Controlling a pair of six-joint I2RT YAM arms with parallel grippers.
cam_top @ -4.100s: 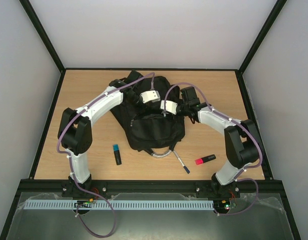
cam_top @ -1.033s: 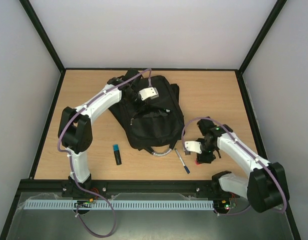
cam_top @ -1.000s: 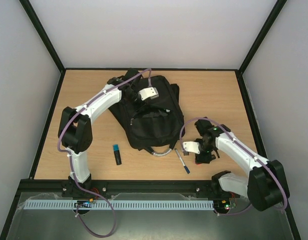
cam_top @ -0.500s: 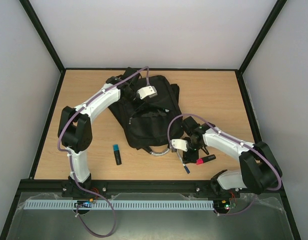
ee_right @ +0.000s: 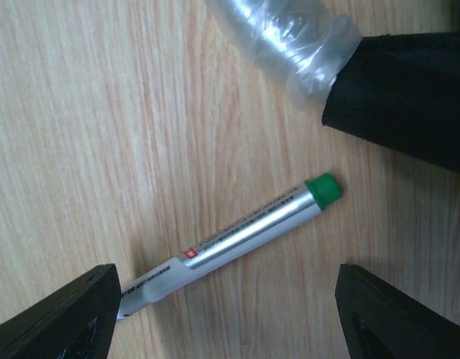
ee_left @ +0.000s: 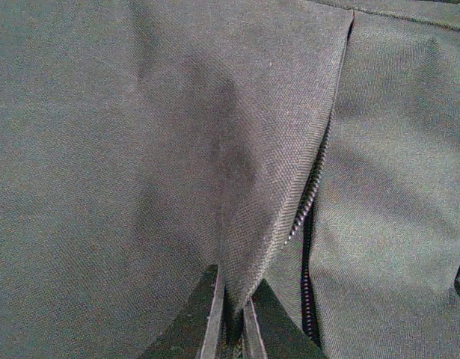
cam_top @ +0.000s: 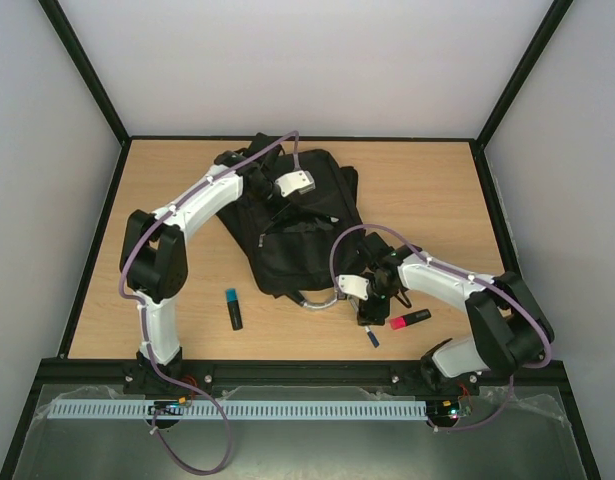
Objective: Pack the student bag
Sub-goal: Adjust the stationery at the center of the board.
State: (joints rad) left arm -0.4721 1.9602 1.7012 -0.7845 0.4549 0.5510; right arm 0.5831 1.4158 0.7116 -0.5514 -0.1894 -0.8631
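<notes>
Now, seen from above: has the bag [cam_top: 302, 235] lying flat near the middle of the table [cam_top: 437, 190], a little toward the far edge. Looks black and crumpled, with the grey handle [cam_top: 317, 300] turned to the near side and resting on the wood.

Reaches over the far part of the bag with the left arm. Pinches there a raised fold of the black cloth with the left gripper [ee_left: 235, 280], jaws closed tight on it. Lifts the cloth into a small ridge running up from the fingertips. Shows a line of zip teeth [ee_left: 310, 198] just to the right of this fold.

Hangs low over the wood with the right gripper [ee_right: 224, 284], just near the handle end of the bag. Stands with jaws wide apart, gripping nothing. Has between them, flat on the table, a silver pen [ee_right: 244, 228] with a green end, set at a slant and not touched by either finger. Shows the clear plastic of the handle and a black corner of the bag at the top of the right wrist view, apart from the pen.

Leaves a pink marker [cam_top: 410, 320] just to the right of this gripper, on the wood. Leaves also a black marker with a blue cap [cam_top: 233, 308] left of the bag, near it but not touching.
</notes>
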